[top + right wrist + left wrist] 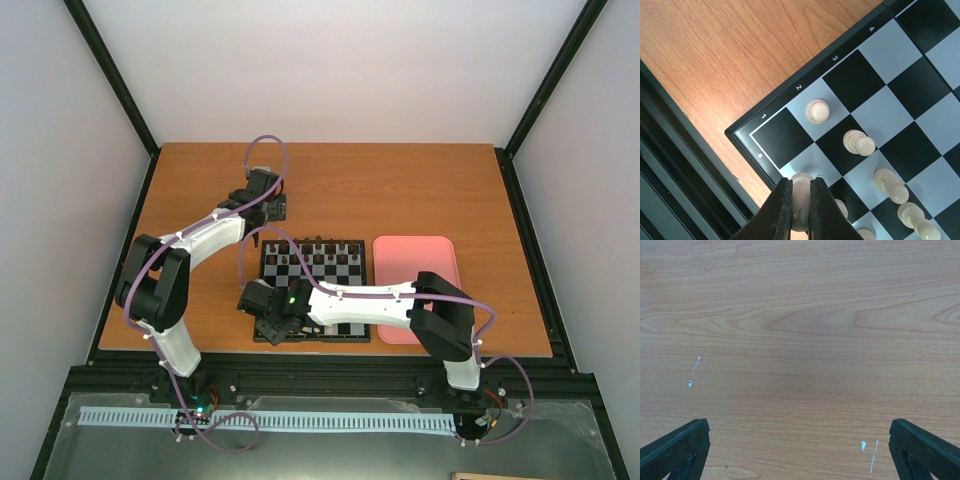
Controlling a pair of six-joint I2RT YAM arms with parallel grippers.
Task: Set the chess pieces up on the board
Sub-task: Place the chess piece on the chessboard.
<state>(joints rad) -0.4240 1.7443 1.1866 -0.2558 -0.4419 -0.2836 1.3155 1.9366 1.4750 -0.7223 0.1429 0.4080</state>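
Observation:
The black and white chessboard (pixel 312 290) lies mid-table. In the right wrist view its near left corner (pixel 740 134) shows, with several cream pieces standing on the second rank, such as a pawn (pixel 817 111) and another pawn (pixel 858 143). My right gripper (pixel 796 192) is shut on a cream chess piece (pixel 801 182) and holds it at the white square beside the empty black corner square. My left gripper (pixel 277 208) is open and empty over bare wood left of and behind the board; its fingertips (pixel 685 442) frame only tabletop. Dark pieces (pixel 318 247) stand along the far ranks.
A pink rectangular tray (pixel 415 285) lies right of the board. The table's near edge and black frame rail (pixel 670 165) run just beside the board corner. Grey walls enclose the table on both sides.

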